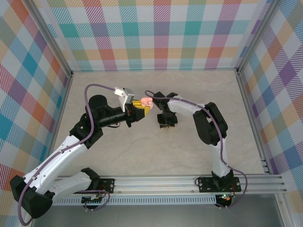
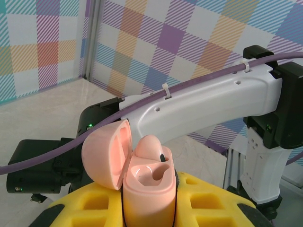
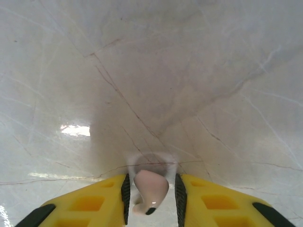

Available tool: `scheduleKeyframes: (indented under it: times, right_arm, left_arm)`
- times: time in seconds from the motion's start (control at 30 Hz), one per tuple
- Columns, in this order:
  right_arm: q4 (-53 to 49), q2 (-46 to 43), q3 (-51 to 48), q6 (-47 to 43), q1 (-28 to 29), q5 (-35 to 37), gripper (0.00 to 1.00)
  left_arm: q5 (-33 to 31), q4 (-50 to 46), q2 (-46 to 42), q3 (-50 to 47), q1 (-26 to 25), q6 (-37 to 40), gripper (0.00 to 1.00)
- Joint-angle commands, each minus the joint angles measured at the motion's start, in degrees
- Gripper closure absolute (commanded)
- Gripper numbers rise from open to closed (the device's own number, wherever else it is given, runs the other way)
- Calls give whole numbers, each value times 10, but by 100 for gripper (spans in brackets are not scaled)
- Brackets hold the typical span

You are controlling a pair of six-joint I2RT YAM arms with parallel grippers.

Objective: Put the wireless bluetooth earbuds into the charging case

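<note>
1. the left tool (image 2: 149,203) is clenched on the charging case (image 2: 147,196). its yellow fingers (image 2: 87,208) are pressed against both sides of the pale pink body, which is held upright.
2. the lid (image 2: 106,153) of the case is swung open on its hinge. in the left wrist view it leans to the left, with its hollow inside turned toward the camera.
3. a first earbud (image 2: 150,145), pink, is seated in the well farther from that camera, with its rounded end raised above the rim. the near well (image 2: 154,176) lies open beside it.
4. the right tool (image 3: 151,201) is pointed down at the pale marbled worktop (image 3: 142,71).
5. a second earbud (image 3: 150,189), also pink with a dark tip, is seen between the right tool's black pads (image 3: 126,196). a thin slit is seen on either side of it, so it cannot be told whether it is gripped or let go.
6. in the top view the two tools are brought close together near the middle of the worktop, and the case is just beside the wrist of the right arm (image 1: 208,123).
7. behind the case, in the left wrist view, the right arm's white link is crossed by a purple cable (image 2: 199,78) tied along it.
8. the cell is closed in by checked walls (image 2: 180,38).
</note>
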Motion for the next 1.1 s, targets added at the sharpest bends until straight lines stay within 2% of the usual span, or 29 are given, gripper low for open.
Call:
scheduleKeyframes:
  times: [0.0,0.4,1.07]
  right_arm:
    - [-22,6,27,-10,0,-5,66]
    - [-48,30,49,24,1,11,68]
    - [-25,32,55,-20,15,-10,68]
  left_arm:
    - [10,-1,-1,16,-9,0,87]
    - [10,-3,-1,17,-9,1,87]
    - [8,-3,2,14,-9,0,87]
